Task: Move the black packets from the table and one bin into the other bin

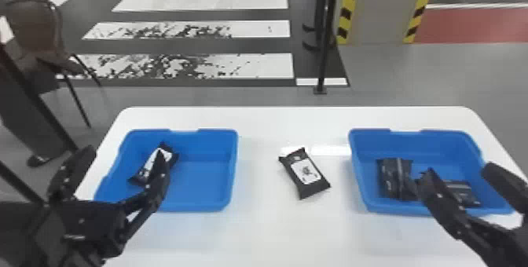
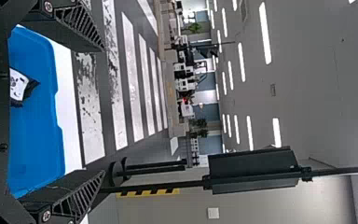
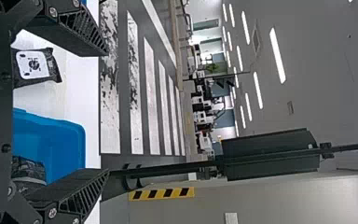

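Looks half done, with two black packets (image 1: 395, 176) in the right bin (image 1: 412, 142), one packet (image 1: 305, 172) on the table (image 1: 275, 227) and another packet (image 1: 151, 161) in the left bin (image 1: 204, 180) to move, left gripper (image 1: 125, 151) and right gripper (image 1: 457, 169) wide.

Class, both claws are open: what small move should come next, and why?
Probably the right claw should ease toward the black packet on the table: it lies loose between left bin and right bin, and that claw is open and empty.
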Robot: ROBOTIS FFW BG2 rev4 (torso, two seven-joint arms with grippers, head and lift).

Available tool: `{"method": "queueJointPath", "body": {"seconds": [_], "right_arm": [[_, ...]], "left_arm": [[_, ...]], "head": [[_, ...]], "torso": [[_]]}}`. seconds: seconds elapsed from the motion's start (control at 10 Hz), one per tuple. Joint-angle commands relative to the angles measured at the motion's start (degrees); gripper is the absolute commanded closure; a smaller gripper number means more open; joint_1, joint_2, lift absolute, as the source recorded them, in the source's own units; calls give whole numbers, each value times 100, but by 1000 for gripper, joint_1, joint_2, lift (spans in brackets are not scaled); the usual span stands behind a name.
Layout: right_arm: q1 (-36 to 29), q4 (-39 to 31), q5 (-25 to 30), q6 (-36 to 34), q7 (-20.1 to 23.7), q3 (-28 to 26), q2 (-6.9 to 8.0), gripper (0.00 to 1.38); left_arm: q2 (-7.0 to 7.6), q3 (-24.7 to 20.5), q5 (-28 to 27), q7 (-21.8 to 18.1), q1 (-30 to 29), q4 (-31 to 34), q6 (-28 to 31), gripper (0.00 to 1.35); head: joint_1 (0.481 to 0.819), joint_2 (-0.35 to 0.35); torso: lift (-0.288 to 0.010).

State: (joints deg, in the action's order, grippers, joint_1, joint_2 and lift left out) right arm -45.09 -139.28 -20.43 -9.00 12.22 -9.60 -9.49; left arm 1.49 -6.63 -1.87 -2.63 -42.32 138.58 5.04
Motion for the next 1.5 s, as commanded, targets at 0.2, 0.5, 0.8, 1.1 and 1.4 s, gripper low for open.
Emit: {"method": "queueJointPath", "body": {"seconds": [0.2, 0.5, 0.8, 1.1, 1.4], "right_arm": [[-4, -14, -48, 1, 0, 0, 0, 130], [38, -28, -117, -70, 0, 0, -9, 131], [1022, 422, -117, -267, 0, 286, -167, 131], [2316, 1518, 283, -576, 141, 525, -281, 125], [3652, 2868, 626, -576, 527, 823, -316, 124]], "left_arm": [[9, 0, 4, -1, 0, 0, -40, 98], [9, -11, 4, -1, 0, 0, -54, 98], [27, 23, 15, -1, 28, -28, -12, 98], [53, 69, 38, -1, 42, -56, 87, 98], [158, 308, 221, -19, 141, -56, 284, 98]], "head": [[695, 56], [695, 57], [695, 66], [695, 73], [695, 51]], "torso": [[-110], [-110], [-110], [-110], [-110]]}}
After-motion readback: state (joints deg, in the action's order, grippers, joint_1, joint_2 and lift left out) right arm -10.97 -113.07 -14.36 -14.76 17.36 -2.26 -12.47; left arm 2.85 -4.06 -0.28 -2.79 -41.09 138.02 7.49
